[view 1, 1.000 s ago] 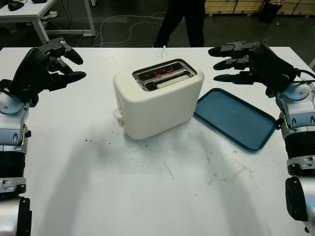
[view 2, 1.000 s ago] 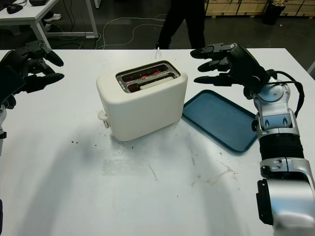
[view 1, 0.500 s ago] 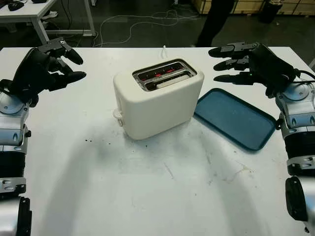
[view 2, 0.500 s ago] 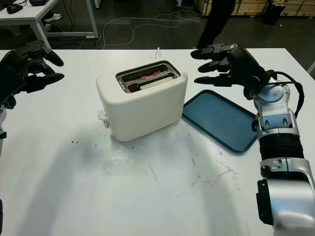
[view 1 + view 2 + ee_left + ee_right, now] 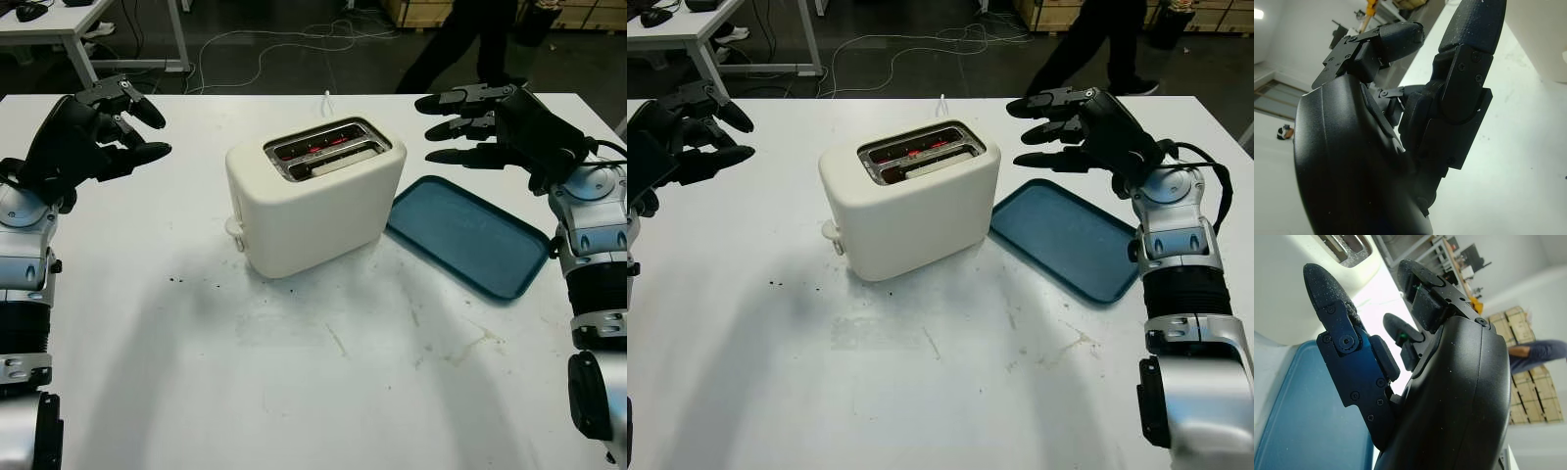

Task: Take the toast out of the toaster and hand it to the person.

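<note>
Toast (image 5: 338,160) sits mostly hidden inside toaster (image 5: 313,196); left hand (image 5: 93,132) and right hand (image 5: 490,122) hover released.

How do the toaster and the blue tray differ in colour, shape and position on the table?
The toaster is cream and boxy and stands tall; the blue tray is flat and shallow. The toaster is at the table's middle, the tray beside it on the right hand's side. The toaster's slots glow red inside; the tray holds nothing. Both sit askew on the white table.

Left hand (image 5: 93,132) and right hand (image 5: 490,122): black shells, three fingers each, screwed joints. Forearms (image 5: 598,245): silver-grey segmented housings, black cable at right wrist.
</note>
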Action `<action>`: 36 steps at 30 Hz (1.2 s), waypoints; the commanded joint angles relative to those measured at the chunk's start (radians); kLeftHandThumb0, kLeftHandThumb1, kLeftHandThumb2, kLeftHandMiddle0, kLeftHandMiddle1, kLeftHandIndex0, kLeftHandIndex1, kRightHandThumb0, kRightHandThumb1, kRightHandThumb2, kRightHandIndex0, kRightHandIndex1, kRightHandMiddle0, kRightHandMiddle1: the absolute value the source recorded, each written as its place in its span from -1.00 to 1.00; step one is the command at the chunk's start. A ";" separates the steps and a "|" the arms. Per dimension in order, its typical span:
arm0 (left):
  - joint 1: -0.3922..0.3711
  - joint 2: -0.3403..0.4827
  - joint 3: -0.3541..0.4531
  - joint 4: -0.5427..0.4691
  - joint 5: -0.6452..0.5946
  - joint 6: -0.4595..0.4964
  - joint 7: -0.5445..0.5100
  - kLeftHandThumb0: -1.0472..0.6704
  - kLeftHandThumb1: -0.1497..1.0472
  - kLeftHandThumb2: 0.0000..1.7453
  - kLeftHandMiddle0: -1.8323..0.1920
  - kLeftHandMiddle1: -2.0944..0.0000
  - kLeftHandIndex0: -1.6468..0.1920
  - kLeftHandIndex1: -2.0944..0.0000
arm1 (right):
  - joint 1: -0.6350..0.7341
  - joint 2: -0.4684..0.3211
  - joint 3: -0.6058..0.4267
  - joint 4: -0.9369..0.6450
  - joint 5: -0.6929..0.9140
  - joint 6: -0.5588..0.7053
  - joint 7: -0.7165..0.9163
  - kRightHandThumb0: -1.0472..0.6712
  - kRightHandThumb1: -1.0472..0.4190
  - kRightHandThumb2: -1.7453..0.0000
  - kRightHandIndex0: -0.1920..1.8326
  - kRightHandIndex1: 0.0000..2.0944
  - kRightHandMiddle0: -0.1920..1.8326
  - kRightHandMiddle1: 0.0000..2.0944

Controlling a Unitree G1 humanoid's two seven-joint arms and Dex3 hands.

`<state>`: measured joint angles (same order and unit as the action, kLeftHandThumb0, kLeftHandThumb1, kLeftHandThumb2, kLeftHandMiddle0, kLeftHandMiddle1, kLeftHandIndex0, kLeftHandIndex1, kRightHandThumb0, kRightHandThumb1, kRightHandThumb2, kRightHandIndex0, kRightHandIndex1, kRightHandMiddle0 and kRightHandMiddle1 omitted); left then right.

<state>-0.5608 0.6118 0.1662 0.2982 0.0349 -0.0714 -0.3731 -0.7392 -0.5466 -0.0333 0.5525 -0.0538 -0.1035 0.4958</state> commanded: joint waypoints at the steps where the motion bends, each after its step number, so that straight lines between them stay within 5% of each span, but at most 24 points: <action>1: 0.007 0.007 0.000 -0.006 -0.008 0.000 -0.005 -1.00 0.79 -0.93 0.32 -0.47 0.36 -0.41 | -0.009 0.000 -0.004 0.002 0.007 -0.014 -0.002 -0.58 -0.56 1.00 -0.27 -0.44 -0.07 -1.00; 36: 0.004 0.006 0.001 -0.011 -0.009 0.002 -0.008 -1.00 0.79 -0.93 0.31 -0.46 0.36 -0.41 | -0.011 0.003 -0.005 -0.002 0.014 0.000 -0.001 -0.56 -0.54 1.00 -0.28 -0.44 -0.08 -1.00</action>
<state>-0.5608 0.6118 0.1662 0.2981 0.0347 -0.0709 -0.3795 -0.7394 -0.5465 -0.0333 0.5530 -0.0508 -0.1032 0.4959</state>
